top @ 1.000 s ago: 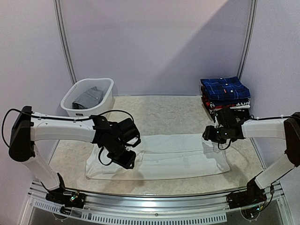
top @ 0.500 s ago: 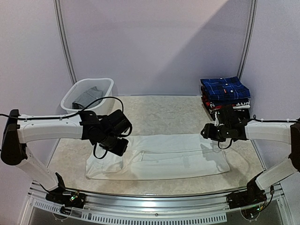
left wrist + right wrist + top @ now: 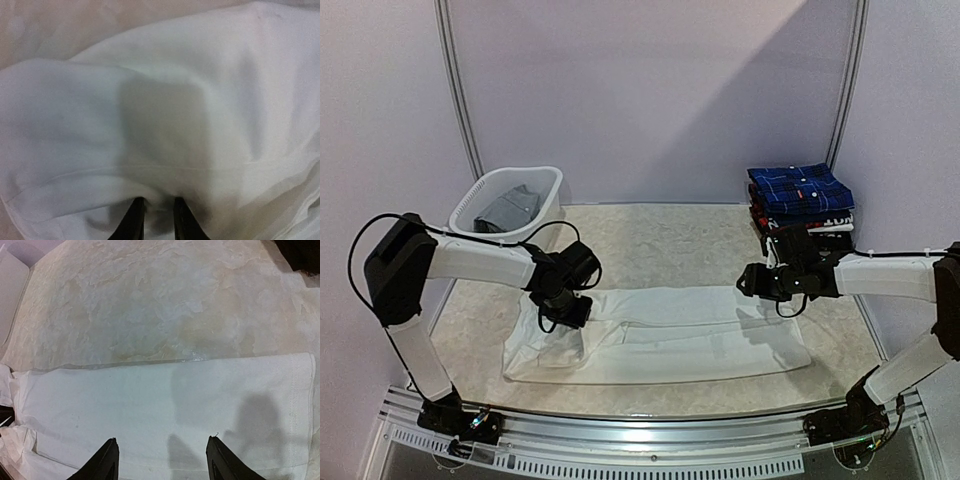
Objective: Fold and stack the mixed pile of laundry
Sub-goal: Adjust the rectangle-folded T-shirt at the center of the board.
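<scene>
Pinching the 9 o'clock end of the plain white cloth shirt (image 3: 670, 335) mid-table, the left gripper (image 3: 157, 224) is nearly closed. The right gripper (image 3: 164, 462) hovers spread and empty over its 3 o'clock end. At 2 o'clock, the folded dark blue plaid shirt (image 3: 800, 190) bears a small red label (image 3: 807, 181), unreadable.

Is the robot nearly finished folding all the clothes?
Not quite. A folded stack with a blue plaid shirt on top sits at the right. The left gripper pinches the white shirt spread on the table. Grey clothing waits in the basket.

Overview; wrist close-ups on white shirt (image 3: 700, 340)
</scene>
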`<state>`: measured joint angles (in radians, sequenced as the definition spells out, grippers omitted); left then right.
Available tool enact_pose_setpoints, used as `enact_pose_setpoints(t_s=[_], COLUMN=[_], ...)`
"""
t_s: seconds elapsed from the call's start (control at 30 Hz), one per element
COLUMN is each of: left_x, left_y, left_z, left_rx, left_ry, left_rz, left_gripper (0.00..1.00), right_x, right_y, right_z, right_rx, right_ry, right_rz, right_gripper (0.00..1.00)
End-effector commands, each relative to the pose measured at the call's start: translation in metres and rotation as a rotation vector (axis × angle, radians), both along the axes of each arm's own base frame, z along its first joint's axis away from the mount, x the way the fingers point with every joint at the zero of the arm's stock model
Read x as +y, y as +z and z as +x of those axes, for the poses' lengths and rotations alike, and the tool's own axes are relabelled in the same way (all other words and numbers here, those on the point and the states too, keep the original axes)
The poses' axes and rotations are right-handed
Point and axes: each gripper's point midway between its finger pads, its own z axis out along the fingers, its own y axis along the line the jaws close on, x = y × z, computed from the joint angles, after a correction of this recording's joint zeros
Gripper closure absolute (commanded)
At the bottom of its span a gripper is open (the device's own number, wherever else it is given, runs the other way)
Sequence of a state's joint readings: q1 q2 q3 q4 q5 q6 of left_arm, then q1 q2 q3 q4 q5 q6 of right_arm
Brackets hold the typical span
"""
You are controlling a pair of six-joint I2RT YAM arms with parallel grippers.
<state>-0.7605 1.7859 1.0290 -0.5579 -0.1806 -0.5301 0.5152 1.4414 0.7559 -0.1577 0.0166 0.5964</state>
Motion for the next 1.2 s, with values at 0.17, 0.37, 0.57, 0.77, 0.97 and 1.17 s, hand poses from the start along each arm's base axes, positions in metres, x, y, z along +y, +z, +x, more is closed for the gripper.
enact_pose_setpoints(t_s=[0.17,0.37,0.57,0.77,0.97,1.17], left_x=[-0.068,-0.081,-0.081,-0.070,-0.043,-0.039], left_y=[0.007,0.023,0.052,0.061,0.044,0.026], left_z=[-0.058,-0.087,-0.098,-0.105,-0.099,-0.093], left_rx=[0.104,0.115,0.071,0.054,0.042,0.077], left_ry=[-0.220,-0.294,-0.350,-0.359,-0.315,-0.278], left_rz=[-0.102,-0.106,-0.092,-0.086,0.026,-0.008], left_gripper=[0.80,0.80,0.77,0.72,0.78,0.78], right_x=[-0.002,0.000,0.002,0.002,-0.015,-0.018], right_y=[-0.002,-0.003,-0.002,0.001,0.001,-0.018], right_z=[0.001,0.004,0.008,0.011,0.015,0.014], right_rx=[0.005,0.008,0.007,0.006,0.008,0.076], right_ry=[-0.010,-0.007,-0.002,0.003,-0.026,-0.033], right_rz=[-0.026,-0.028,-0.032,-0.053,-0.165,-0.221], right_gripper=[0.39,0.39,0.39,0.38,0.36,0.36])
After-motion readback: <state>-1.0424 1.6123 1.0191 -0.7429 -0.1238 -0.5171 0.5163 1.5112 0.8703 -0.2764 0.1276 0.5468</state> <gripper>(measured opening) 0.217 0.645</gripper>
